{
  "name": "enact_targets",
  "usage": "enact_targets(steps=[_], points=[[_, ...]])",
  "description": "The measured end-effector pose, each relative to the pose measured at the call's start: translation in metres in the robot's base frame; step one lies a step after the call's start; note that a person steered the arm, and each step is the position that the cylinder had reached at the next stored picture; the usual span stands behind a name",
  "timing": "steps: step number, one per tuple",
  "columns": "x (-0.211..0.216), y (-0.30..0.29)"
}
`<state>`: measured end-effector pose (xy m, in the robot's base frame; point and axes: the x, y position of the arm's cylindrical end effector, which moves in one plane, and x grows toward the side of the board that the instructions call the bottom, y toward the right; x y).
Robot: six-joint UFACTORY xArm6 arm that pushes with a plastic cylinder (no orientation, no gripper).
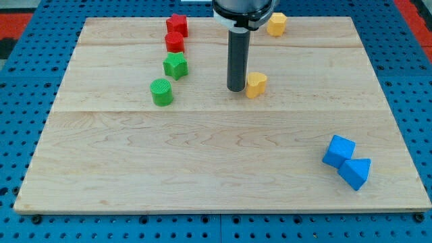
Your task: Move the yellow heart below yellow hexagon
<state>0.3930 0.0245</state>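
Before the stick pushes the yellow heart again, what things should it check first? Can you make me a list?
1. My tip is next to the yellow heart: ok, it sits right at the heart's left side in the view; actual touch, cannot tell.
2. Yellow hexagon is easy to find: ok, near the view's top, right of the rod.
3. Heart already below the hexagon: not quite, it lies lower in the view but a little to the left.
4. Path to the view's right is free of blocks: ok.
5. Green star and green cylinder out of the way: ok, both left of my tip.
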Motion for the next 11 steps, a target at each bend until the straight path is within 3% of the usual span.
enact_targets(steps=[1,3,4,5,6,7,11], points=[[0.018,0.035],[-0.068,0.102],[-0.053,0.116],[-0.083,0.169],[-0.117,0.185],[-0.111,0.154],[-0.073,0.132]])
